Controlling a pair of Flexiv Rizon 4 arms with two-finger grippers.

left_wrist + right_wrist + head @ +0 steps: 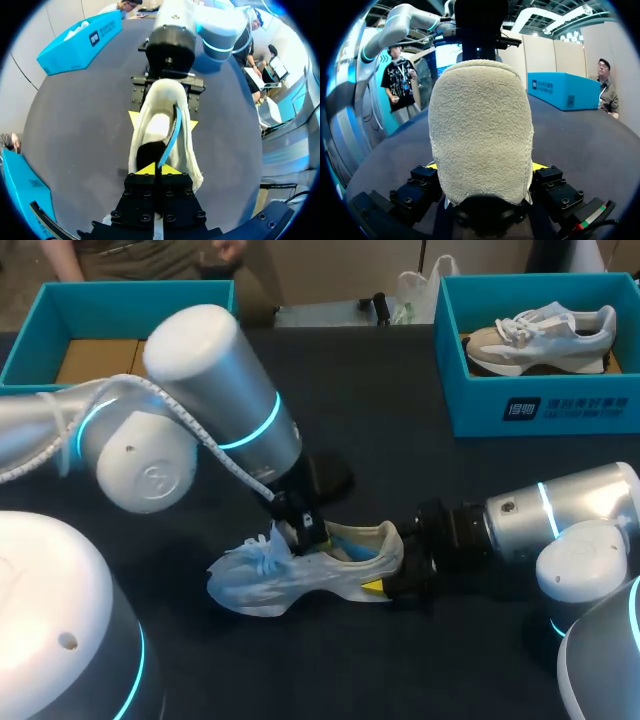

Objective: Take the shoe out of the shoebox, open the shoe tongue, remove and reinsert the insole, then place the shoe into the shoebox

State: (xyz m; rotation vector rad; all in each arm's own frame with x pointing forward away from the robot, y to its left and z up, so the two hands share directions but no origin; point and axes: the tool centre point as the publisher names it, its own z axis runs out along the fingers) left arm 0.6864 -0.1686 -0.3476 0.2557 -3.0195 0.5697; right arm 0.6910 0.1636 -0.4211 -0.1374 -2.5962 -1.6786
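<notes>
Left wrist view: left gripper [160,169] pinched almost closed on edge of blue insole [172,131], right at the opening of the shoe [290,580]. Shoe lies mid-table. Right gripper [163,120] spread wide, clamping heel from both sides. Looks like the insole step. Tip: move insole slowly, in line with shoe, and keep heel grip firm so shoe doesn't skid.

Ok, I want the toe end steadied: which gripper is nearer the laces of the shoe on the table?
Left. The left gripper sits in the opening of the shoe, right behind the laces, pinching the blue insole. The right gripper clamps the heel, the end farthest from them.
</notes>
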